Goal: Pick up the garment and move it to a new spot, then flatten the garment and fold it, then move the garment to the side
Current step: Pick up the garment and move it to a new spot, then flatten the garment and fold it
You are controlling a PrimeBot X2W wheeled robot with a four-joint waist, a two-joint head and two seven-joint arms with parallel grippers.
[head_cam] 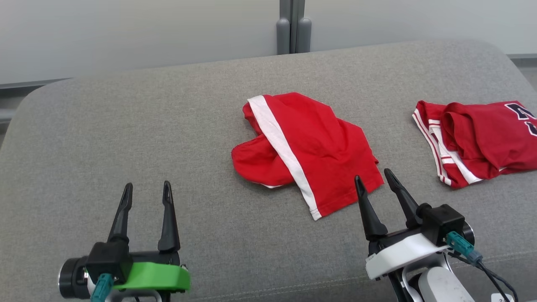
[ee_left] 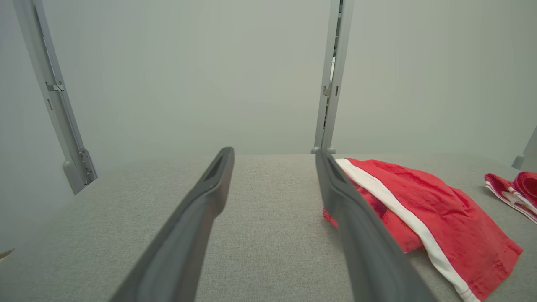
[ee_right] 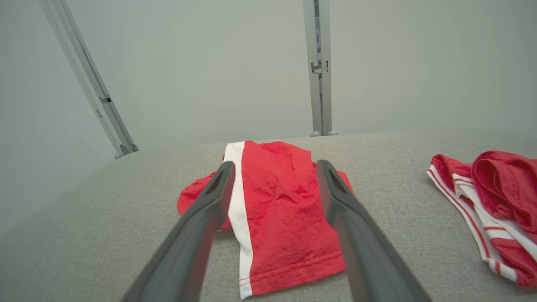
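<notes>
While nothing is picked up yet, the red garment lies crumpled in the middle of the grey cushion. The right claw is wide apart and empty, near the cushion's front, with its tips just by the garment's near corner. The left claw is apart and empty too, at the cushion's front left. Another red top sits at the cushion's right end. I think this is the pick-up step. Next, the right claw needs to go down and pinch the cloth.
</notes>
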